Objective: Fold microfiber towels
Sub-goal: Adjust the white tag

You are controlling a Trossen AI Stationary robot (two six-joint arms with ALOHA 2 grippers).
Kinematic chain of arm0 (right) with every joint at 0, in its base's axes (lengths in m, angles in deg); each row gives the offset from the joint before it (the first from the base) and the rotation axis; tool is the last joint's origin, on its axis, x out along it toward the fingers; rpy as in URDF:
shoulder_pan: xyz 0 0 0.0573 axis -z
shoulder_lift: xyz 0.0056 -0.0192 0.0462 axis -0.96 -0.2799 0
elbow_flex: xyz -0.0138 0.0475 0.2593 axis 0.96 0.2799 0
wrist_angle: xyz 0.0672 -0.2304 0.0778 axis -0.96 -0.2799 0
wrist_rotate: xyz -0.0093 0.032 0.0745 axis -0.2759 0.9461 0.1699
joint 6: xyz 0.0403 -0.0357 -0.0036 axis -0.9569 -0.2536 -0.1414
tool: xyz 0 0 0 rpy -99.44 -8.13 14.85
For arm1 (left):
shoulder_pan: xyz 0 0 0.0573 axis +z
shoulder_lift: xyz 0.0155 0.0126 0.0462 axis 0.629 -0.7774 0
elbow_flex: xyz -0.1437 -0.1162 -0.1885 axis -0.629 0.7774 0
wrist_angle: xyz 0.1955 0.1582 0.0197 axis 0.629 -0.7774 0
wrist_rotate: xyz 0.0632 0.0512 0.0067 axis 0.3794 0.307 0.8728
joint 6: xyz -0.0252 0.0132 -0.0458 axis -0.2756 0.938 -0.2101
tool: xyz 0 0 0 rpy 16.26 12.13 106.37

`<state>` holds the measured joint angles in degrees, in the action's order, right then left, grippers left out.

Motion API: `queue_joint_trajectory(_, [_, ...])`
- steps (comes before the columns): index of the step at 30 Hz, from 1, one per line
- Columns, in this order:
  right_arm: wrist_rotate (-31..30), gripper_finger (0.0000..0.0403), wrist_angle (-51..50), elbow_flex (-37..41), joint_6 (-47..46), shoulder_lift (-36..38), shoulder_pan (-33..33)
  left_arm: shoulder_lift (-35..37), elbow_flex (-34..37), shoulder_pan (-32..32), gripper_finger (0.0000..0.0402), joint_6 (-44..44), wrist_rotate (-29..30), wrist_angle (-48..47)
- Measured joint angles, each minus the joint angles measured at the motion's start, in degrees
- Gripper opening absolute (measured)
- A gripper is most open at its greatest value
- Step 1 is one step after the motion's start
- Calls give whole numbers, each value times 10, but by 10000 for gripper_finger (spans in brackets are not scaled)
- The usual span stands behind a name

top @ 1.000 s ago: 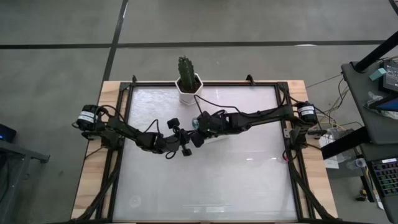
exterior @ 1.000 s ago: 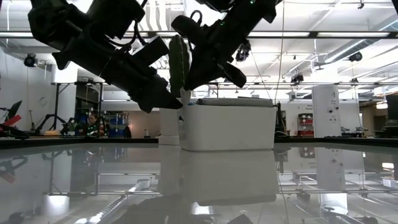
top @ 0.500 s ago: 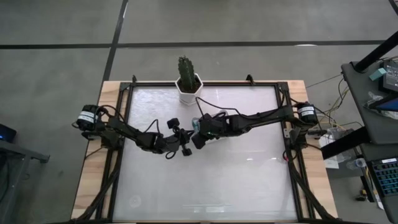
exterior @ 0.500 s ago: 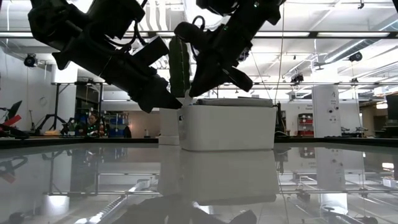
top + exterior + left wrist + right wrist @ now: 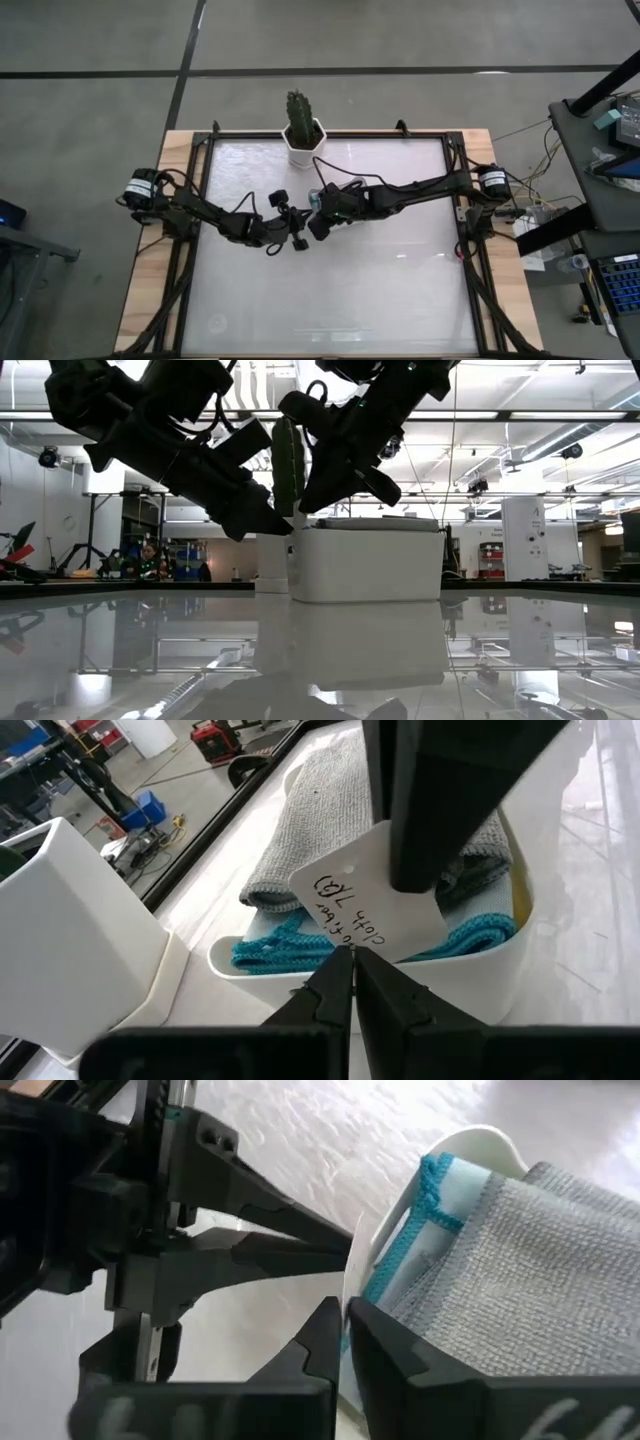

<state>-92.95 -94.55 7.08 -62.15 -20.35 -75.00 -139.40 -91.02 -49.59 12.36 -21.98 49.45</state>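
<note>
Two dark arms meet over the middle of the glossy table [image 5: 400, 290] in the high view, the left gripper [image 5: 296, 238] and the right gripper [image 5: 316, 222] close together, just in front of a white pot with a cactus [image 5: 300, 125] at the far edge. From above, the arms cover most of what lies below them; only a bit of teal cloth shows there.

The wrist views supply what the overhead one hides. In the left wrist view a white tray [image 5: 470, 990] sits on the table with folded cloths inside: one grey towel [image 5: 330, 830] on top, one pale teal towel [image 5: 280, 945] under it with its edge stitching showing, and a sliver of yellow [image 5: 517, 895] at the tray wall. A white paper tag [image 5: 370, 895] with handwriting stands up in front of the stack. The left gripper [image 5: 352, 982] has its fingers pressed together, the edge of the tag between them, just beside the tray's rim. A dark finger of the other arm comes down onto the tag.

The right wrist view shows the same grey towel [image 5: 530, 1270] and teal towel [image 5: 425, 1210] in the tray [image 5: 470, 1145], with the right gripper [image 5: 345, 1330] closed at the tray's rim; whether it pinches the rim I cannot tell. So three cloths are countable; no blue or olive one is visible.

The low view shows the tray [image 5: 370, 565] standing on the table beside the pot, both arms above it.
</note>
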Motion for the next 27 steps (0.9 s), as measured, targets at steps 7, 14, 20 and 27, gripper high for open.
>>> queue_joint_trajectory(7, [8,67,0,1,0,0,0,23,0,-2,30,-5,-56,-5])
queue_joint_trajectory(14, [9,120,-1,0,20,0,0,72,0,-4,116,-18,-46,-60])
queue_joint_trajectory(20, [12,134,-6,0,30,0,0,78,0,-4,145,-12,-45,-66])
queue_joint_trajectory(27, [45,134,-33,-10,38,6,0,93,0,-12,147,16,-45,-72])
